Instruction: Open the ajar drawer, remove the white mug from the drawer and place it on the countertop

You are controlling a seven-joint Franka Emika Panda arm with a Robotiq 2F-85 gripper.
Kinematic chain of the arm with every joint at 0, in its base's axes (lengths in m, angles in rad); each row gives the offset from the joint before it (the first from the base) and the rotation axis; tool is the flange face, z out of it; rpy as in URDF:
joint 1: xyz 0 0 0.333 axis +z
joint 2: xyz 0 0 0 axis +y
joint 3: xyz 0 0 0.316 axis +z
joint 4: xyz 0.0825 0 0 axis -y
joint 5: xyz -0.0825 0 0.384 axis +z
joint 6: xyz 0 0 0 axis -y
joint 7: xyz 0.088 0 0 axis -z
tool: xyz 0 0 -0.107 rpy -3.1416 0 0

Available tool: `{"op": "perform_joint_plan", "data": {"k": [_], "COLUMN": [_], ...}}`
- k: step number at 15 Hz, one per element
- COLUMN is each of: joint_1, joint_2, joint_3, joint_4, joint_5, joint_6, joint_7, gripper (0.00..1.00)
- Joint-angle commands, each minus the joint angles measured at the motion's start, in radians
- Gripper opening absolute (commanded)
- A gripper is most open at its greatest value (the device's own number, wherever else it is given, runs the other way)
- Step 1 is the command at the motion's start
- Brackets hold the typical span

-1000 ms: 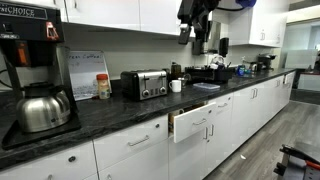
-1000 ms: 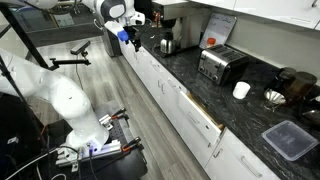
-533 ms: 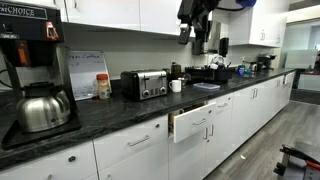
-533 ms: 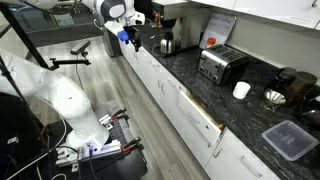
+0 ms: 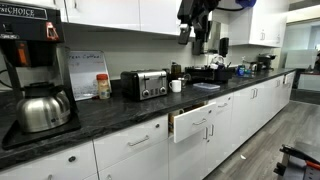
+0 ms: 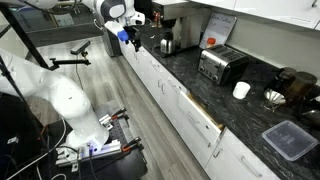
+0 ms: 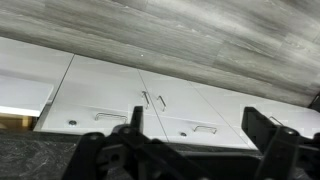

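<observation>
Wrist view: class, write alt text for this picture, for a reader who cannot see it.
The open pincer reaches in from the bottom edge, in front of a dark stone countertop and white cabinet fronts with silver bar handles. At the left edge one drawer stands ajar, showing pale wood. Grey wood-look floor fills the top.

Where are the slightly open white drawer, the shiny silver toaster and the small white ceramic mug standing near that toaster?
Slightly open white drawer [image 5: 191, 126]: in an exterior view, on its flat front.
Shiny silver toaster [image 5: 146, 85]: in an exterior view, on its long side.
Small white ceramic mug [image 6: 241, 90]: in an exterior view, on its body.
</observation>
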Motion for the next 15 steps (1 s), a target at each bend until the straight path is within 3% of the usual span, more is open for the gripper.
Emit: {"op": "perform_joint_plan", "data": {"k": [1, 15], "joint_1": [-0.012, -0.012], "joint_2": [0.000, 0.000], "joint_3": [0.010, 0.010], "joint_4": [0.003, 0.003], "joint_5": [0.006, 0.006], "joint_6": [-0.005, -0.005], "joint_7": [-0.004, -0.004], "gripper": [1.00, 1.00]}}
